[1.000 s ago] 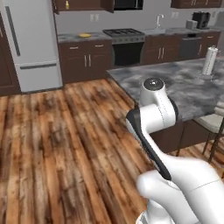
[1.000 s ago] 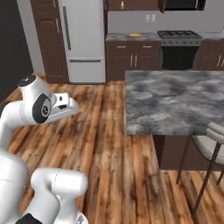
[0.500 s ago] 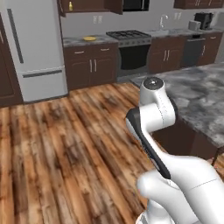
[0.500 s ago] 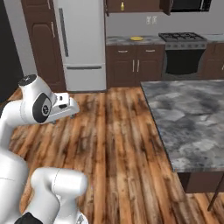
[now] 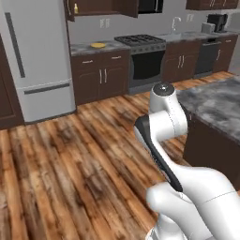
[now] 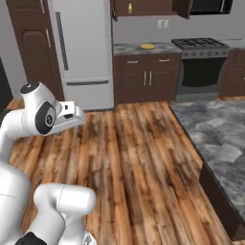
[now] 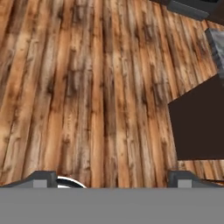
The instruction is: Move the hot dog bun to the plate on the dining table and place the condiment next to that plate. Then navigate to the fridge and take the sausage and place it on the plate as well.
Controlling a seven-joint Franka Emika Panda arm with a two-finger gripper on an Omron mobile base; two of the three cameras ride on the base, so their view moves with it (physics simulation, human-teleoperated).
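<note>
The grey fridge (image 5: pixel 38 61) (image 6: pixel 82 50) stands shut against the far wall, across a stretch of wood floor. My gripper (image 7: pixel 114 179) is open, with nothing between its fingertips (image 7: pixel 43 177), and it points down at the floorboards. The arm is folded close over the base, well short of the fridge. The hot dog bun, the plate, the condiment and the sausage are out of view.
A grey marble counter (image 5: pixel 216 99) (image 6: pixel 221 139) juts in on the right, its dark side panel (image 7: pixel 199 122) near the hand. Dark cabinets (image 5: pixel 101 77), a stove (image 5: pixel 146 63) and a yellow item (image 6: pixel 148 46) on the worktop line the back wall. A small yellow bottle (image 6: pixel 129 7) stands on a shelf above.
The base has moved, so the whole scene shifted: the fridge is now larger and nearer the middle, and the marble counter has slid right. The arm keeps its pose, gripper still open.
</note>
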